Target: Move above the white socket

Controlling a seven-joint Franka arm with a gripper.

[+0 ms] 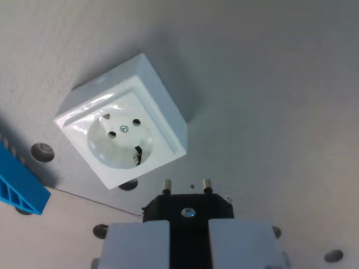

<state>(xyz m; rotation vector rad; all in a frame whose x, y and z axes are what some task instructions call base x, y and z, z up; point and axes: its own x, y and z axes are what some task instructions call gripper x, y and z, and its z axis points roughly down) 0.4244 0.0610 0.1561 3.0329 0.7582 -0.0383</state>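
On a pale grey perforated table (269,101), the gripper (188,238) pinches a black plug (188,208) near the unmarked white socket (120,131).

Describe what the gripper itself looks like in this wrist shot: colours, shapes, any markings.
Only the gripper's tip shows, at the bottom edge. Two broad, pale grey-white fingers with flat, blocky, matte faces stand side by side, with a dark gap between them. No cables, labels or markings can be seen on them. The rest of the arm is out of frame.
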